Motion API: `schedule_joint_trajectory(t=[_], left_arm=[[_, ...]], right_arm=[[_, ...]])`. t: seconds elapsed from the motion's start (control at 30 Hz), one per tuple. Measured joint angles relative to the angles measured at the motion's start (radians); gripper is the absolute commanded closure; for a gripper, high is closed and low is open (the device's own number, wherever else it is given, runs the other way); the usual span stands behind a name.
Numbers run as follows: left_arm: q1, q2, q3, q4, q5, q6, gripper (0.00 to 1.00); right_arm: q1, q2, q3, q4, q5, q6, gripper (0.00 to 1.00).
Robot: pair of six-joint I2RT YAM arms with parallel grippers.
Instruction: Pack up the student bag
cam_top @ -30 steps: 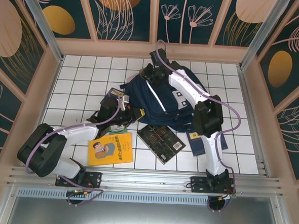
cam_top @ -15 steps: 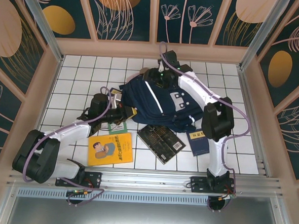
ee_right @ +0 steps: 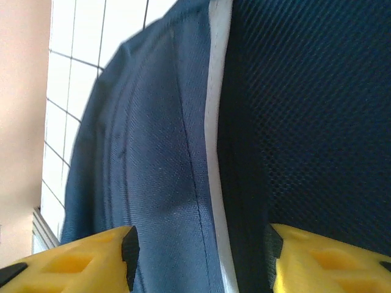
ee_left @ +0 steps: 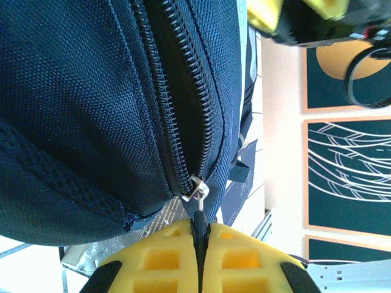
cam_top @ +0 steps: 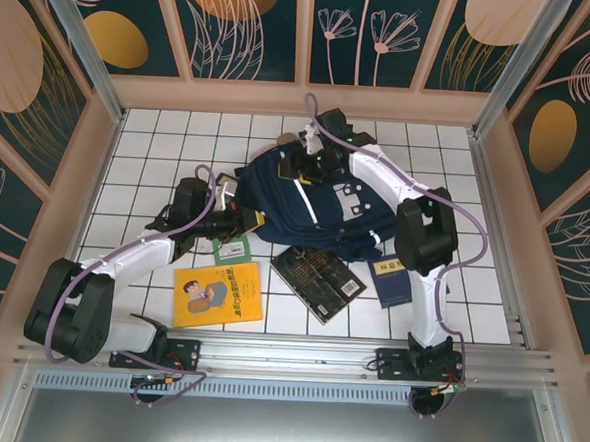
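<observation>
Left jaws: together, yellow pads [ee_left: 160,259] clamped on the dark tab of the metal zipper pull [ee_left: 197,194], which sits at the lower end of a zipper track [ee_left: 168,110] running up across the navy weave of the student bag [ee_left: 73,91]. Right jaws: apart, one yellow fingertip [ee_right: 125,250] at either side of the right wrist view, with the student bag's [ee_right: 153,159] smooth fabric, a white stripe [ee_right: 215,122] and a patch of dark mesh [ee_right: 305,122] spanning the gap; cannot tell whether the pads touch the cloth. From the top view, the left arm [cam_top: 143,252] reaches from the near left corner to the left edge of the student bag [cam_top: 321,208]; the right arm [cam_top: 414,238] reaches from the near right over the bag to its far edge. The bag lies flat on the white tiled desk [cam_top: 160,143], roughly in the middle and toward the far side, white stripe facing up. A dark book [cam_top: 317,280] lies just beside the bag's near edge, a navy booklet [cam_top: 390,280] at its near right, partly under the right arm. A yellow book [cam_top: 218,293] lies near left, apart from the bag, with a small green card [cam_top: 231,248] just beyond it, close to the left jaws.
</observation>
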Motion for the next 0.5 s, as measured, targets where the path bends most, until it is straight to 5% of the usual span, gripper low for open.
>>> schedule_joint_trajectory(t=[0.33, 0.5], left_arm=[[0.031, -0.003, 0.006, -0.044, 0.016, 0.032, 1.00], [0.036, -0.003, 0.009, -0.052, 0.017, 0.040, 1.00]], right_arm=[[-0.003, 0.031, -0.035, 0.027, -0.068, -0.022, 0.66], [-0.004, 0.031, -0.071, 0.056, -0.143, -0.011, 0.94]])
